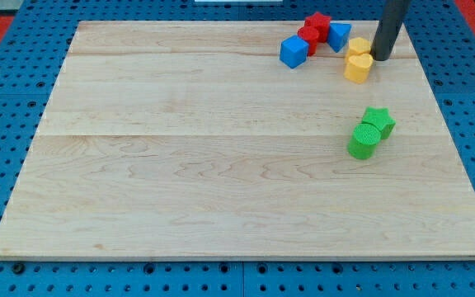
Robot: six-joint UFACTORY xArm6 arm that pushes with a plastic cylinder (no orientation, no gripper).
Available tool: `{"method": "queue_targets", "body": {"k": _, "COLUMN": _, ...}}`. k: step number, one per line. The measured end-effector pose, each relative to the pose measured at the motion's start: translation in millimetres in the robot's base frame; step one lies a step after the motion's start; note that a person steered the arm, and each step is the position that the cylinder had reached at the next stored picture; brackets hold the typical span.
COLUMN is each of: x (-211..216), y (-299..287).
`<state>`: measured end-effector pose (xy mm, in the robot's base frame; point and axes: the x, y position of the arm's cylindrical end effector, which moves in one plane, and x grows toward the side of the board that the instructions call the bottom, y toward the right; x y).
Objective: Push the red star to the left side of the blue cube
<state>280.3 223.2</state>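
Note:
The red star [317,21] lies at the view's top right of the board, touching a second red block [308,37] just below and left of it. The blue cube [293,51] sits to the lower left of these, touching the red block. My tip [381,58] rests on the board to the right of the group, right beside two yellow blocks [359,45] [358,68]. The tip is about 80 px right of the red star and below it.
A blue triangular block [339,34] sits right of the red star. A green star [378,120] and a green cylinder [364,141] lie together lower on the right side. The wooden board [180,165] lies on a blue pegboard.

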Motion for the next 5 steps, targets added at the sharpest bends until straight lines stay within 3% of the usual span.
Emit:
{"method": "queue_targets", "body": {"k": 2, "x": -71.6, "y": 58.4}}
{"method": "queue_targets", "body": {"k": 5, "x": -88.9, "y": -40.3}}
